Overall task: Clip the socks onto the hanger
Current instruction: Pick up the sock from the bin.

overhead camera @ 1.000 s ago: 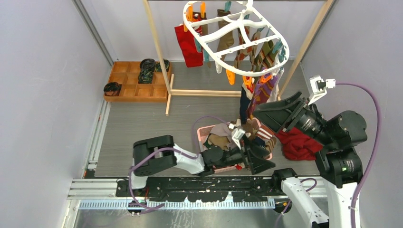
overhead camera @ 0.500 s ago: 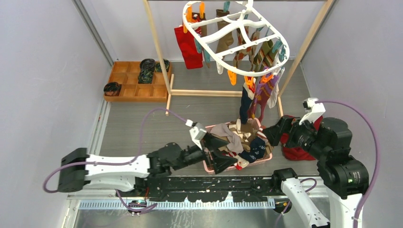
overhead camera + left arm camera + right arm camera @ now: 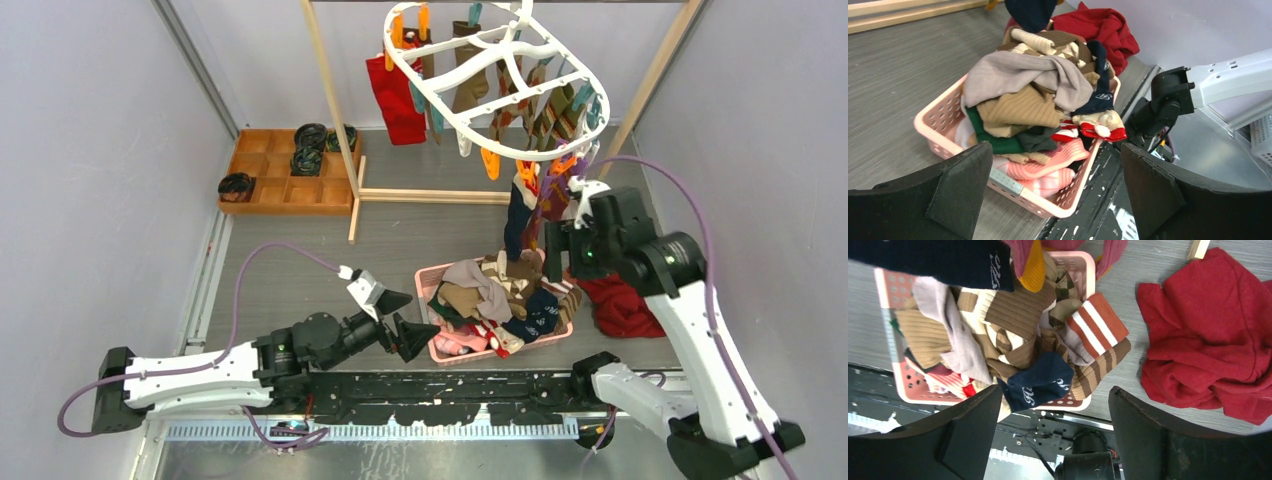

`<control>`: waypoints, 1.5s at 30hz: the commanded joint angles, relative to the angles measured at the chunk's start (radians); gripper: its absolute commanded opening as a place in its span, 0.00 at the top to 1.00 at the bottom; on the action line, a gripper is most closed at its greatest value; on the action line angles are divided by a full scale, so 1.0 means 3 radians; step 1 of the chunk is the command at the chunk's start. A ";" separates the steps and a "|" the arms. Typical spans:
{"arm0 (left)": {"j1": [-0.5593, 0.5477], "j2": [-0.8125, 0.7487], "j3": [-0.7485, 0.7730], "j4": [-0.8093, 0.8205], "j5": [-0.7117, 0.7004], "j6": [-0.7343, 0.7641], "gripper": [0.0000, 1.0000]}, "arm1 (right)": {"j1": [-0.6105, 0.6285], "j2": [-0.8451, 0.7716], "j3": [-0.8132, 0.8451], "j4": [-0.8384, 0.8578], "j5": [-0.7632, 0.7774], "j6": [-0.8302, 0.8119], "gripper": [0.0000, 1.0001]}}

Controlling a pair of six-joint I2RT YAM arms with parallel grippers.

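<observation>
The left gripper (image 3: 403, 320) stands apart and empty beside the pink basket (image 3: 432, 272). The right gripper (image 3: 1052, 396), also apart, hangs above the socks (image 3: 500, 290) piled there, probably to choose one for the hanger (image 3: 525, 155) behind.

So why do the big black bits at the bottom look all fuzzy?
Left wrist view: the black fingers look soft, probably too near the lens, while the pink basket is sharp. Right wrist view: its fingers are soft too, the red cloth crisp. Top view: even light, only faint shadows on the table.
</observation>
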 commanded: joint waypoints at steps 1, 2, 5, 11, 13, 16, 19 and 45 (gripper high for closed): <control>0.0024 -0.0316 -0.0090 -0.0079 -0.0304 0.0123 0.00 | 0.0305 0.0277 -0.0087 0.0143 0.0367 -0.0031 0.17; 0.0022 -0.0365 -0.0103 -0.0101 -0.0322 0.0135 0.00 | 0.0398 0.0369 -0.0095 0.0154 0.0441 0.0004 0.17; 0.0022 -0.0502 -0.0115 -0.0223 -0.0346 0.0147 0.00 | 0.0778 0.0568 -0.0124 0.0185 0.0786 0.0106 0.19; 0.0024 -0.0757 -0.0211 -0.0383 -0.0410 0.0103 0.00 | 0.1287 0.0834 -0.0153 0.0217 0.1057 0.0025 0.32; 0.0025 -0.0827 -0.0234 -0.0421 -0.0426 0.0092 0.00 | 0.1463 0.0901 -0.0148 0.0214 0.1085 -0.0001 0.33; 0.0021 -0.0907 -0.0255 -0.0468 -0.0445 0.0076 0.00 | 0.1728 0.1012 -0.0100 0.0157 0.1319 0.0011 0.33; 0.0024 -0.0959 -0.0259 -0.0504 -0.0466 0.0076 0.00 | 0.1796 0.1057 0.0055 -0.0023 0.1525 0.0074 0.31; 0.0025 -0.0941 -0.0245 -0.0455 -0.0471 0.0295 0.00 | 0.1860 0.0029 -0.0718 0.0107 0.0824 -0.1923 0.19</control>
